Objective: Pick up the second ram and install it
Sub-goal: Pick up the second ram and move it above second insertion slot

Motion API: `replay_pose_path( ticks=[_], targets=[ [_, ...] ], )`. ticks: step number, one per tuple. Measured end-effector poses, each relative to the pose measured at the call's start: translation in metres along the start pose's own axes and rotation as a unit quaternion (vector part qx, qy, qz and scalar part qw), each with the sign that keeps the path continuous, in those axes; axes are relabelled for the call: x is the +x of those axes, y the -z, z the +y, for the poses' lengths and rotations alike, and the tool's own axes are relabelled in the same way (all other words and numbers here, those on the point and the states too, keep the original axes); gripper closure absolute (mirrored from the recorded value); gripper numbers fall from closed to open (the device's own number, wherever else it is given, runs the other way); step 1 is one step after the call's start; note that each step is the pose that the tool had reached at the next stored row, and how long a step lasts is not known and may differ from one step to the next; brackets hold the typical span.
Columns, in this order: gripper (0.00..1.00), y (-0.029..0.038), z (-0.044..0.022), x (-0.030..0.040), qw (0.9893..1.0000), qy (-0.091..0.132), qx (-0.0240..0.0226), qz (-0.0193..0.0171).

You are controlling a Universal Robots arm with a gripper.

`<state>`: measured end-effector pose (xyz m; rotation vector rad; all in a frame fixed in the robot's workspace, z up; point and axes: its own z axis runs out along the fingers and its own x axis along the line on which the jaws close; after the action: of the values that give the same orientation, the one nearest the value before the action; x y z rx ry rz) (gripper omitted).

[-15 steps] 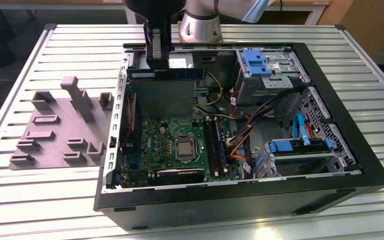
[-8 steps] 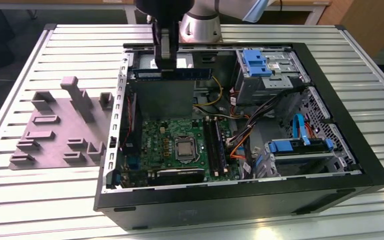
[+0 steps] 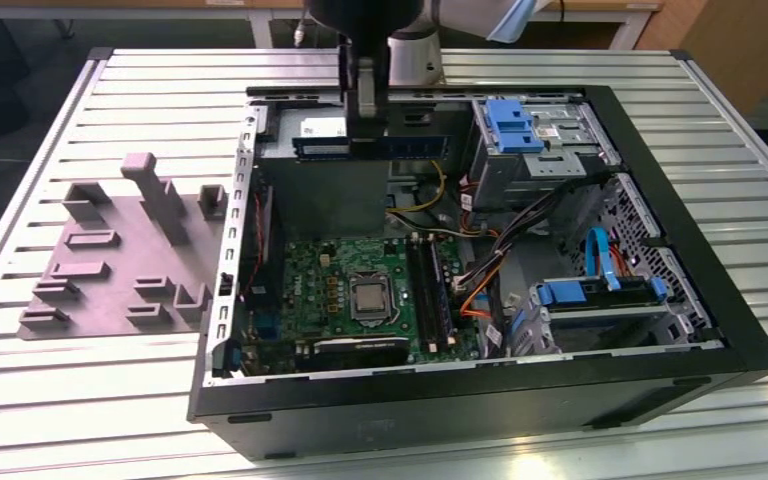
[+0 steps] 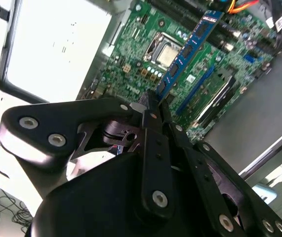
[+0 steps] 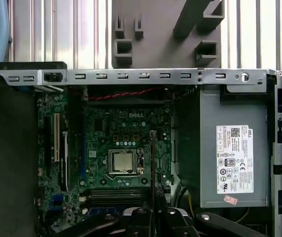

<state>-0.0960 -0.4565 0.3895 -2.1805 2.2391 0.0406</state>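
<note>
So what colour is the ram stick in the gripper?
Blue board with black chips, clearest in the second wrist view: second ram, gripper.

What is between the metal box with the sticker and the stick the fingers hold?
In the first wrist view, motherboard lies between the metal box and second ram.

This is a lab or workshop bench for computer assembly. An open computer case (image 3: pixel 491 300) with its bare green board (image 5: pixel 116 158) lies on a ribbed metal table (image 3: pixel 91 400), and a grey plastic fixture plate (image 3: pixel 117 260) sits at the exterior view's left.
</note>
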Motion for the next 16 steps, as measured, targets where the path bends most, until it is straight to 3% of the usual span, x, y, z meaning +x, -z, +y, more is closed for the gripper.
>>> replay_pose_path(
  ticks=[11,16],
  targets=[
    [0.86,-0.0003,-0.0249,-0.0007,1.0000,0.001,0.0000,0.0000],
    [0.86,-0.0004,-0.0269,-0.0007,1.0000,0.001,0.0000,0.0000]
  ],
)
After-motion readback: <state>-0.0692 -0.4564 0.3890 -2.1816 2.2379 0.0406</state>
